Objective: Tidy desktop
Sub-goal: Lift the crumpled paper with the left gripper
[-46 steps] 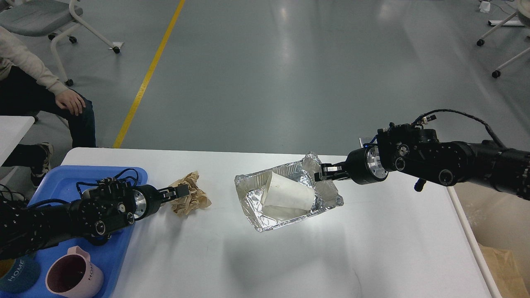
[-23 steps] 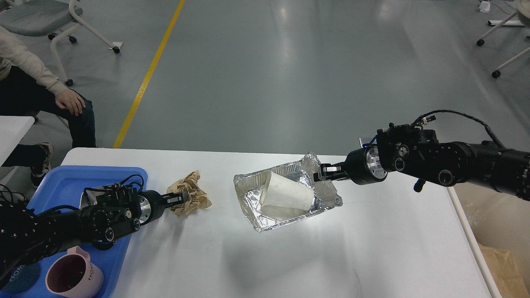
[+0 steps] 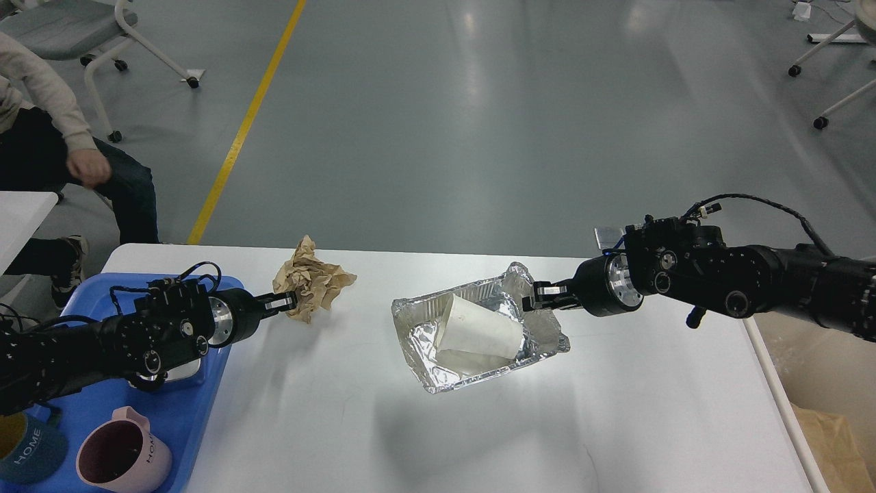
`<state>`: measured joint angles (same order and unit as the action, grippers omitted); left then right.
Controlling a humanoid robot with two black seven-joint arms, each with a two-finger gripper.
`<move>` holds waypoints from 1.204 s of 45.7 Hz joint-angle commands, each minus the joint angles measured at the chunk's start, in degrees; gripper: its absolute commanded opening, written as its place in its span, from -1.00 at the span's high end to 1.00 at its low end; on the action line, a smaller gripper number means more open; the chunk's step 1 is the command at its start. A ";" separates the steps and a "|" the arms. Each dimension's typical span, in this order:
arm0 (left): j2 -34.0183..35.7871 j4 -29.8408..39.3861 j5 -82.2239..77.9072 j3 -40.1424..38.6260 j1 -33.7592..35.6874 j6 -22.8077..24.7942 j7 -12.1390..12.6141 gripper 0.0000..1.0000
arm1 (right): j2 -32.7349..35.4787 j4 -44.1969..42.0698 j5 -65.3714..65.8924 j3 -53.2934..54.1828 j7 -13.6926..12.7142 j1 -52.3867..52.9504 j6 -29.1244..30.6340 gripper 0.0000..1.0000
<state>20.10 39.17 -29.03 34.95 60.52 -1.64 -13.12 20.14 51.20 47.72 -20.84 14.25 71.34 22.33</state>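
Left gripper (image 3: 287, 300): pinching the crumpled brown paper ball (image 3: 311, 279) at its lower left edge; the ball is carried clear of the worktop (image 3: 342, 424), over its far left part, just right of the blue tray (image 3: 198, 404).

Right gripper (image 3: 536, 296): pressed together on the right rim of the foil tray (image 3: 438, 363), which holds a white paper cup (image 3: 479, 332) lying on its side, long axis running left to right, mouth toward the left.

Worktop: white, rounded corners, filling the lower half of the view. Foil tray sits near its middle, well apart from the paper ball.

Blue tray: at the left edge, carrying a pink mug (image 3: 123, 455) and a dark blue mug (image 3: 24, 455).

Beige bin (image 3: 821, 383): off the right edge of the worktop, nearer the right arm; the foil tray likely goes that way, rightward along the arm's own line.

Change from a second ago: the paper ball, then resting on the worktop, is now lifted and shifted back; the left arm has drawn up with it. The foil tray has barely moved. The seated person (image 3: 41, 130) at far left has moved a hand.
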 commanded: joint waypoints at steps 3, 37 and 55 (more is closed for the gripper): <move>6.78 10.29 -0.06 -1.72 5.38 0.06 -1.03 1.00 | -0.28 -1.01 0.00 -0.17 -0.01 -1.20 0.17 1.00; 22.17 46.08 -6.65 -1.90 28.95 2.26 -1.56 1.00 | -0.10 -1.01 0.00 -0.34 0.26 -1.20 0.35 1.00; 24.64 52.94 -7.09 -1.37 32.03 2.87 -0.24 1.00 | -0.28 -1.10 0.00 -0.34 0.17 -1.02 0.35 1.00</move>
<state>45.83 90.89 -35.90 33.56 92.61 1.01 -13.47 19.88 50.17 47.73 -21.17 14.44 70.38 22.68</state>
